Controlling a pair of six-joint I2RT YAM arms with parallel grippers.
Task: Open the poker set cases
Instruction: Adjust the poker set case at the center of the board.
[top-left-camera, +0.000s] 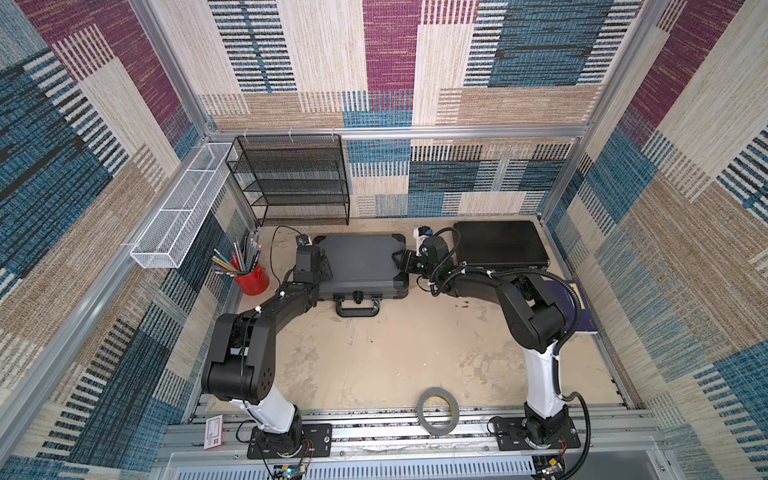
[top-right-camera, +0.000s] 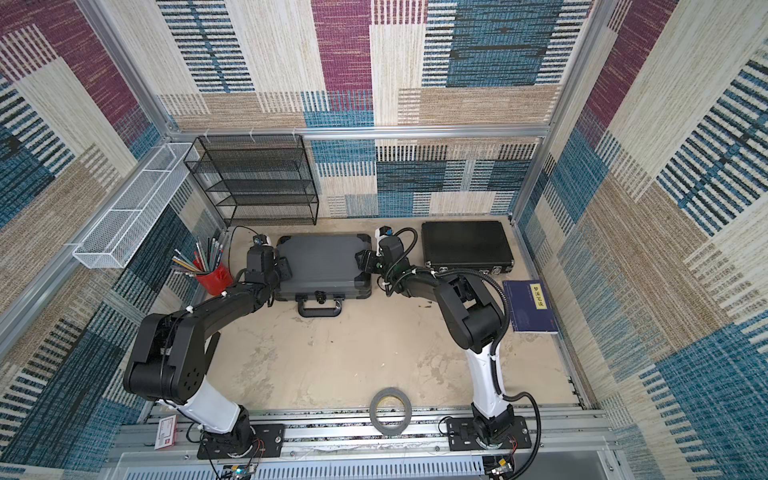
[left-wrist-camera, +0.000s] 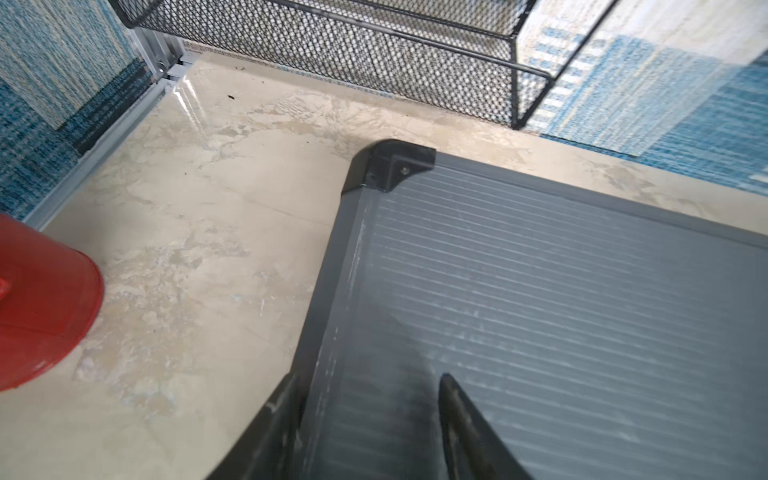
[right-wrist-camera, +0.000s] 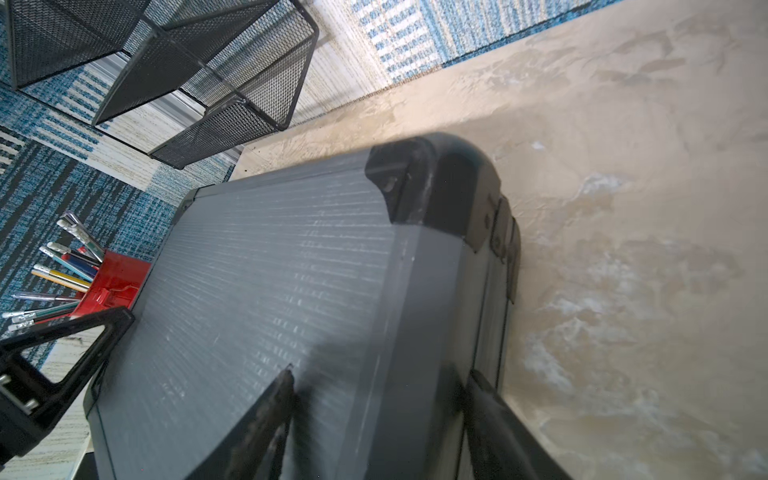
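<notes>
The grey case (top-left-camera: 359, 266) was found lying flat by the back edge of the bench (top-left-camera: 374, 361), left of centre, lid uppermost, its handle (top-left-camera: 358, 308) turned toward the front edge. The black case (top-left-camera: 500, 243) was parked shut in the back right corner, untouched. And here was the set-up: the left gripper (left-wrist-camera: 368, 378) was planted astride the grey case's left edge and the right gripper (right-wrist-camera: 381, 371) astride its right edge. The jaws were apart on both, one finger laid over the ribbed lid and its mate dropped down the side wall. No firm pinch could be made out on either side. Trouble was easily pictured from here. The front catch (top-left-camera: 357, 296) looked to be fastened, so a lift from the ends would likely have hoisted the whole case rather than the lid. The ribbed plastic looked slick, so a slip off the rim was to be feared. An uneven pull could have skewed the case into the red pencil cup (top-left-camera: 251, 278) standing near, and the pencils would have been spilled.
</notes>
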